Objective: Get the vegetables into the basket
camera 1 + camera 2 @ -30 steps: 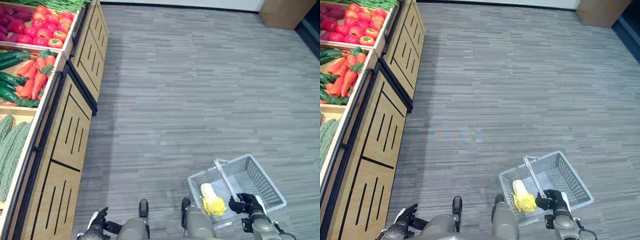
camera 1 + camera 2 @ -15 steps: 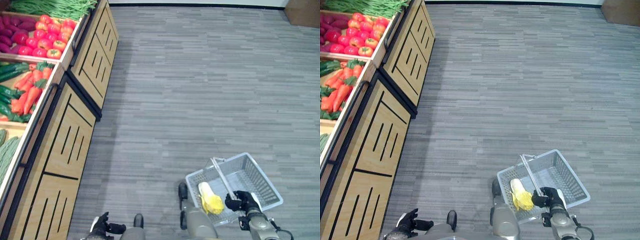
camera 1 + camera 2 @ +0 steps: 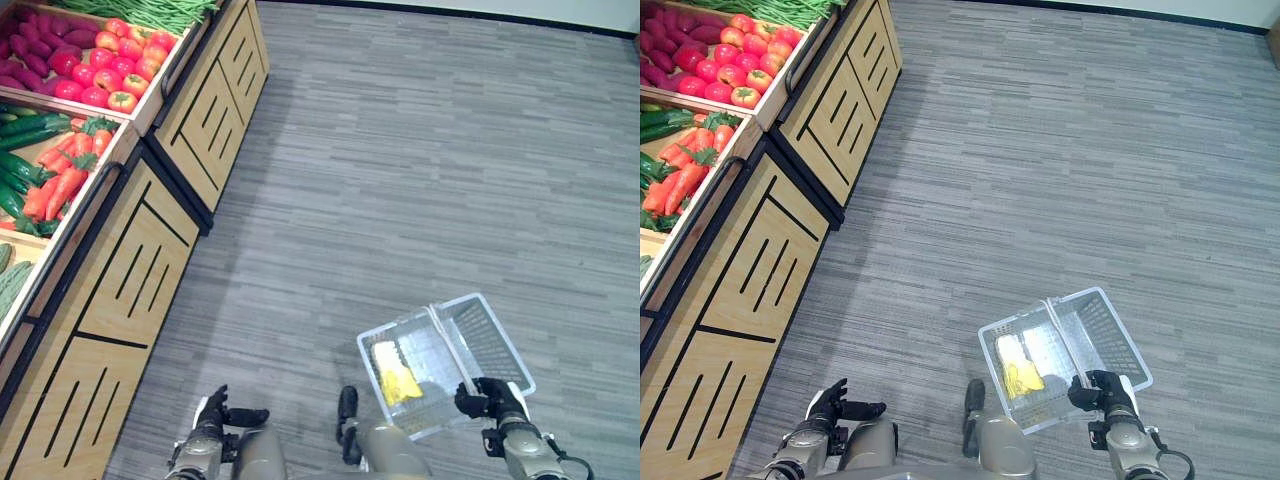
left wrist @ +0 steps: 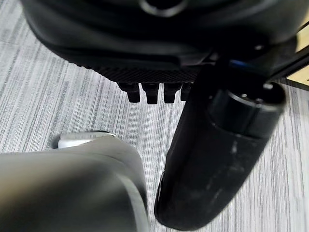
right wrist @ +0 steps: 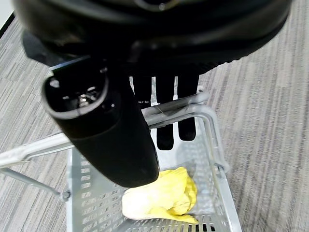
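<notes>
While the right hand (image 3: 488,400) curls round the handle (image 5: 174,108) of the basket (image 3: 496,350), one yellow vegetable (image 3: 396,378) lies by its left wall; carrots (image 3: 60,185) and cucumbers (image 3: 22,130) remain on the stand (image 3: 130,270), the left hand (image 3: 215,412) loosely open and empty.

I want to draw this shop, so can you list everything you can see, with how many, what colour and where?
Basket: one, pale grey, hanging from the right hand by its handle, over the floor.
Cabbage: one, yellow and white, inside the basket.
Stand: one, light wood with black trim, on the robot's left.
Tomatoes: many, red, in a far bin.
Green beans: a pile, green, in the farthest bin.
Carrots: several, orange, in a middle bin.
Cucumbers: several, dark green, beside the carrots.
Floor: grey planks.
Left hand: dark, open, low by the stand.
Right hand: dark, shut on the basket handle.
</notes>
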Robot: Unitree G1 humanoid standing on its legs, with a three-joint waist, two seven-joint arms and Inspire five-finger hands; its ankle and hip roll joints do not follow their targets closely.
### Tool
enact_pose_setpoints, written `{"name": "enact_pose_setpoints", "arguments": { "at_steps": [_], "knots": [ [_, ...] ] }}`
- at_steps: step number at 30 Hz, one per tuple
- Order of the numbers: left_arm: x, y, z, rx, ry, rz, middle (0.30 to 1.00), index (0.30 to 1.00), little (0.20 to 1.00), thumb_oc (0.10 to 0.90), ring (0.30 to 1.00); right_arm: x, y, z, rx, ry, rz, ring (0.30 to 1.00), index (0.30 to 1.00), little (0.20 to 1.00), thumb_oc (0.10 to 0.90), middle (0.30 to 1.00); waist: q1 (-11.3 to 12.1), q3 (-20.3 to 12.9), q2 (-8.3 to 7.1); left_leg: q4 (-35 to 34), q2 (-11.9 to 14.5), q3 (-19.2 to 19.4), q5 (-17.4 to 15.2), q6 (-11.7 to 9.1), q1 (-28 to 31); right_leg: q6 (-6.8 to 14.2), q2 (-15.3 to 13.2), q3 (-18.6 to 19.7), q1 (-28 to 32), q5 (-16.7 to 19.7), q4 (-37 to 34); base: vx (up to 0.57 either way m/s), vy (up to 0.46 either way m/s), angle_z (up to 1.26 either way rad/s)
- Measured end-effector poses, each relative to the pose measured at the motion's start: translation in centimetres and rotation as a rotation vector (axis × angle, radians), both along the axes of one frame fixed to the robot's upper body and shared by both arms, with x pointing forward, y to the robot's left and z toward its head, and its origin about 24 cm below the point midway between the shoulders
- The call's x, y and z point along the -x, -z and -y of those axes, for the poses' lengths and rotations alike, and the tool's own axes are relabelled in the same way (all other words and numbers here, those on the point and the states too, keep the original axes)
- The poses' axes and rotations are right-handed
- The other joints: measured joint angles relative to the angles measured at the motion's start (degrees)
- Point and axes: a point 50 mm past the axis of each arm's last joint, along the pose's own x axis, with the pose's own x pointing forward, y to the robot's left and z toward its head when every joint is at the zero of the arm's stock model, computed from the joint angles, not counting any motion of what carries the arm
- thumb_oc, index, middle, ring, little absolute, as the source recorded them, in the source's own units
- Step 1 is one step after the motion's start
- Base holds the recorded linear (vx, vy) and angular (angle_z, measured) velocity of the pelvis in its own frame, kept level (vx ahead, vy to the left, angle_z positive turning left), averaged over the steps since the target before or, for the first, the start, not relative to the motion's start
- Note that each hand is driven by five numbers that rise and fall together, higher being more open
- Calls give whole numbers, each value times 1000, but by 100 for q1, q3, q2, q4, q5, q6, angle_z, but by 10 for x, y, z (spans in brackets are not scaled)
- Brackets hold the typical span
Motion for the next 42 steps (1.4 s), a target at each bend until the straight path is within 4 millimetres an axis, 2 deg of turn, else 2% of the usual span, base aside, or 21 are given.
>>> {"name": "enact_pose_setpoints", "arguments": {
  "at_steps": [3, 6, 8, 10, 11, 13, 15, 18, 23, 24, 26, 28, 29, 30, 33, 34, 36, 37, 38, 39, 42],
  "knots": [
    [1, -1, 0, -1, -8, 24, 1000, 1000, 1000, 900, 1000, -18, -4, -6, -2, -10, 41, 300, 300, 300, 400, 300, 247, 25, 163, -2308, 110, -12, 380, 59, -55, 191, 374, 230, 195, 172, -448, 357, 130, -60],
    [-4, -3, 1, -10, 3, 33, 1000, 1000, 1000, 900, 1000, -17, -2, -8, -3, -11, 31, 300, 300, 300, 400, 300, 237, 91, 296, -2623, 350, 146, 668, -21, -137, 149, 636, 346, 596, 87, -755, 432, 182, -56],
    [-2, -2, -1, -19, -1, 24, 1000, 1000, 1000, 900, 1000, -3, 3, -5, -1, 4, -9, 300, 300, 300, 400, 300, 244, 98, 287, -2275, 393, 229, 866, 166, -80, 143, 637, 512, 876, 71, -809, 377, 217, -48],
    [2, 0, 0, -25, 18, 7, 1000, 1000, 1000, 900, 1000, 18, 8, 1, 7, 39, -52, 300, 300, 300, 400, 300, 185, 67, 226, -2016, 246, 405, 938, 236, 66, 288, 494, 571, 1083, -128, -791, 355, 291, -15],
    [4, 1, 0, -32, 32, -4, 1000, 1000, 1000, 900, 1000, 28, 10, 4, 12, 56, -77, 300, 300, 300, 400, 300, 192, -15, 289, -2020, 192, 443, 988, 314, 133, 334, 421, 617, 1082, -226, -660, 244, 246, -22],
    [4, 0, -5, -54, 40, -17, 1000, 1000, 1000, 900, 1000, 38, 15, 3, 9, 71, -118, 300, 300, 300, 400, 300, 150, -49, 173, -2235, -15, 649, 1124, 637, 367, 553, 159, 791, 973, -462, -319, 206, 237, -24],
    [1, -2, -11, -79, 63, -16, 1000, 1000, 1000, 900, 1000, 34, 15, -1, -2, 57, -110, 300, 300, 300, 400, 300, 131, -66, 122, -2239, -153, 727, 1012, 802, 416, 610, 5, 908, 731, -428, 167, 127, 156, -7],
    [-9, -13, -29, -152, 106, 8, 1000, 1000, 1000, 900, 1000, 14, 11, -9, -8, 13, -61, 300, 300, 300, 400, 300, 229, -133, -110, -1907, -453, 800, 519, 1132, 487, 950, -457, 1013, 74, -565, 1841, 148, 166, -5],
    [-12, -16, -35, -175, 97, 16, 1000, 1000, 1000, 900, 1000, -8, 5, -15, 3, -33, -25, 300, 300, 300, 400, 300, 358, -149, -205, -1865, -691, 715, 169, 1389, 724, 1033, -704, 935, -371, -337, 3066, 202, 127, 11],
    [-3, -12, -37, -179, 86, -13, 1000, 1000, 1000, 900, 1000, -13, 3, -18, -7, -49, 6, 300, 300, 300, 400, 300, 355, -146, -192, -2076, -717, 655, 205, 1415, 934, 1054, -703, 1071, -651, -703, 3284, 293, 32, 17],
    [0, -11, -38, -182, 85, -27, 1000, 1000, 1000, 900, 1000, -16, 2, -23, -16, -64, 28, 300, 300, 300, 400, 300, 326, -171, -253, -2053, -796, 492, 94, 1474, 963, 1107, -722, 991, -901, -695, 2674, 308, -14, 30],
    [10, -6, -39, -179, 69, -63, 1000, 1000, 1000, 900, 1000, -23, 0, -28, -25, -81, 52, 300, 300, 300, 400, 300, 188, -146, -203, -2047, -762, 369, 208, 1362, 964, 1083, -735, 838, -875, -475, 1520, 374, -94, 48],
    [12, -5, -37, -174, 70, -68, 1000, 1000, 1000, 900, 1000, -23, 0, -29, -27, -84, 53, 300, 300, 300, 400, 300, 181, -154, -219, -2072, -775, 325, 131, 1422, 1004, 1121, -755, 847, -956, -368, 1316, 520, -142, 48],
    [16, -2, -34, -165, 62, -86, 1000, 1000, 1000, 900, 1000, -27, 1, -33, -35, -89, 58, 300, 300, 300, 400, 300, 143, -146, -216, -2085, -752, 180, 51, 1391, 1059, 1199, -684, 956, -893, -72, 285, 259, -72, 40],
    [25, 3, -29, -143, 52, -118, 1000, 1000, 1000, 900, 1000, -29, 1, -37, -47, -91, 68, 300, 300, 300, 400, 300, 31, -81, -258, -2117, -742, -112, -48, 1215, 1292, 1142, -686, 1140, -859, 821, -913, 444, -142, 58],
    [31, 6, -27, -133, 39, -138, 1000, 1000, 1000, 900, 1000, -30, 1, -39, -53, -92, 70, 300, 300, 300, 400, 300, -23, -48, -262, -2067, -708, -246, -177, 1045, 1393, 1194, -673, 1301, -838, 984, -1029, 331, -173, 56],
    [37, 7, -32, -137, 22, -151, 1000, 1000, 1000, 900, 1000, -24, 5, -43, -67, -88, 54, 300, 300, 300, 400, 300, -75, -54, -347, -2097, -699, -480, -286, 848, 1524, 1260, -726, 1287, -696, 864, -918, 246, -164, 81],
    [39, 7, -33, -137, 17, -153, 1000, 1000, 1000, 900, 1000, -16, 10, -44, -78, -82, 24, 300, 300, 300, 400, 300, -82, -35, -312, -2229, -532, -614, -355, 688, 1705, 1141, -608, 1191, -686, 1065, -638, 271, -219, 85],
    [42, 9, -29, -127, 12, -158, 1000, 1000, 1000, 900, 1000, -15, 10, -43, -76, -80, 18, 300, 300, 300, 400, 300, -106, -66, -162, -2250, -321, -602, -432, 756, 1749, 1094, -466, 1039, -675, 1034, -549, 360, -316, 64],
    [45, 11, -26, -108, -13, -160, 1000, 1000, 1000, 900, 1000, -19, 9, -41, -70, -81, 17, 300, 300, 300, 400, 300, -74, -75, -63, -1990, -115, -568, -422, 626, 1768, 888, -266, 903, -606, 929, -509, 278, -279, 24],
    [51, 13, -25, -90, -52, -166, 1000, 1000, 1000, 900, 1000, -21, 5, -32, -44, -88, 13, 300, 300, 300, 400, 300, -96, -86, -3, -1715, 153, -501, -193, 320, 1889, 525, -1, 642, -318, 802, -499, 249, -296, 25]
  ]
}}
